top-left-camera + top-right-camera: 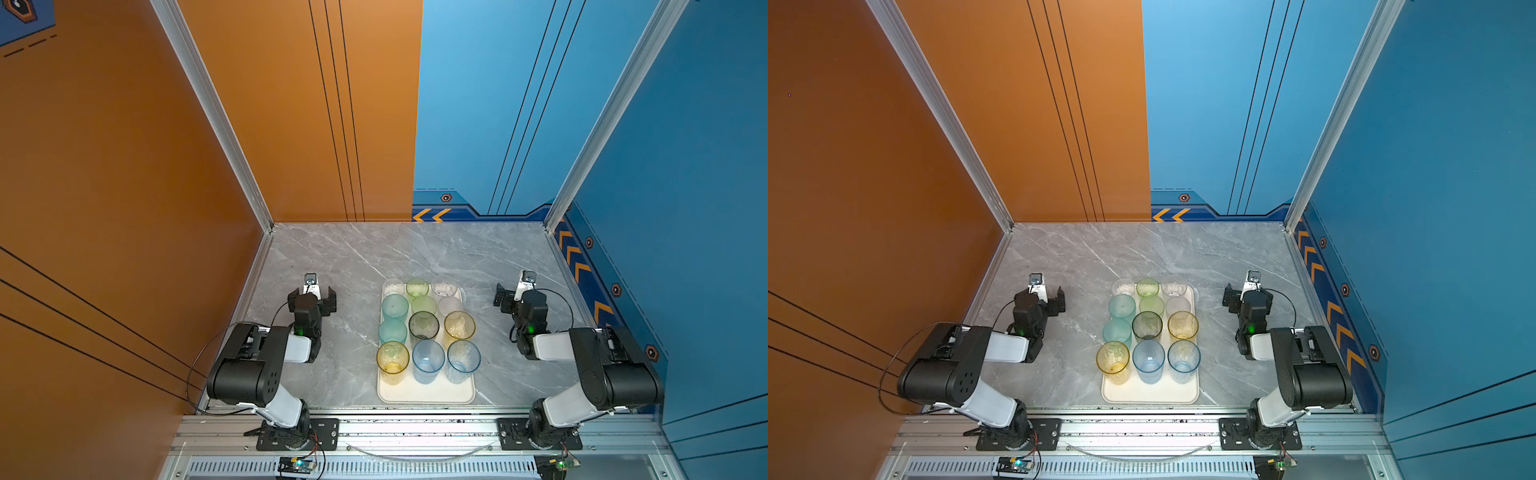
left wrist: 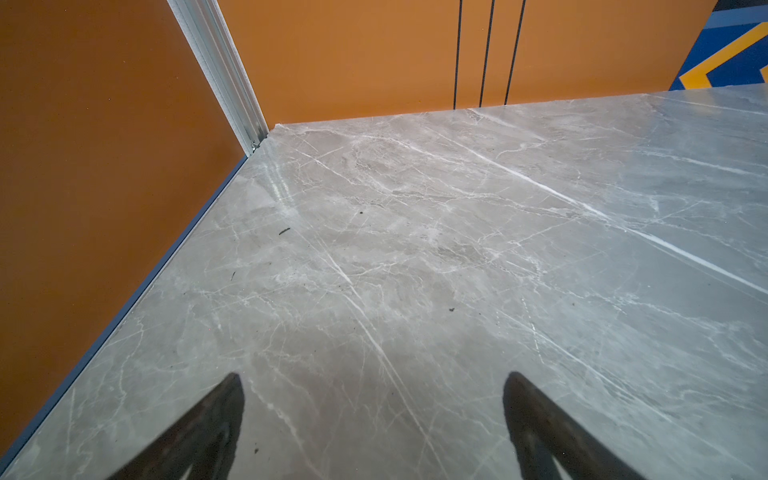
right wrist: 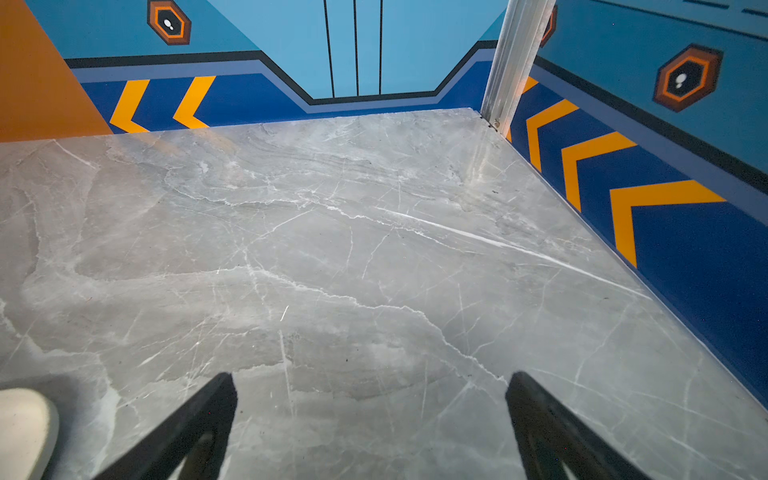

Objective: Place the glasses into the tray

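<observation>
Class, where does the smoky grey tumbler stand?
In both top views the smoky grey tumbler stands in the middle of the tray, behind a pale blue tumbler, left of a yellow tumbler.
</observation>
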